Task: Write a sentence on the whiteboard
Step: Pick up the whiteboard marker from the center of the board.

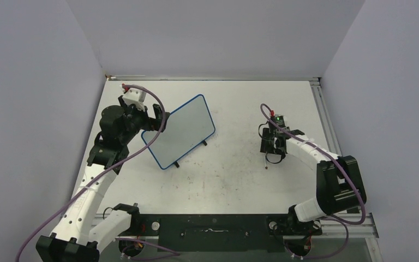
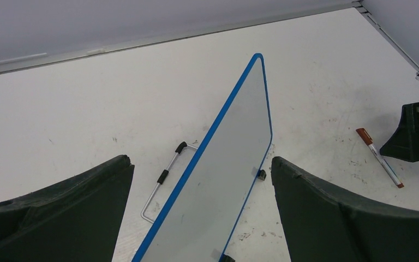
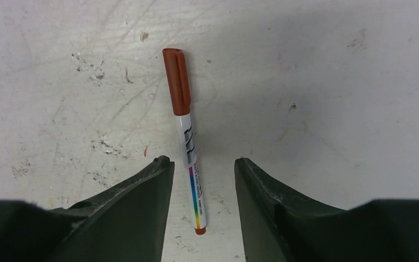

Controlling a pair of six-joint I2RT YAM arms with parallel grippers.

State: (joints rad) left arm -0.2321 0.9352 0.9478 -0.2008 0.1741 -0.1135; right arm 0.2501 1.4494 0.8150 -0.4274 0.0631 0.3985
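The whiteboard [image 1: 180,131] stands tilted on small black feet at the table's left, blue-framed, its face [image 2: 223,180] plain white. The sentence is out of view. My left gripper [image 1: 161,123] is wide open and straddles the board's upper edge [image 2: 199,159] without touching it. A white marker [image 3: 188,142] with a red cap lies flat on the table at the right [image 1: 265,162]. Low over it, my right gripper [image 3: 202,161] has its jaws partly apart with the marker's tail end between them; a gap shows on both sides of the barrel.
A wire stand [image 2: 161,180] props the board from behind. Red and grey smudges mark the tabletop [image 1: 223,174]. A metal rail [image 1: 322,109] runs along the table's right edge, and grey walls close in the sides and back.
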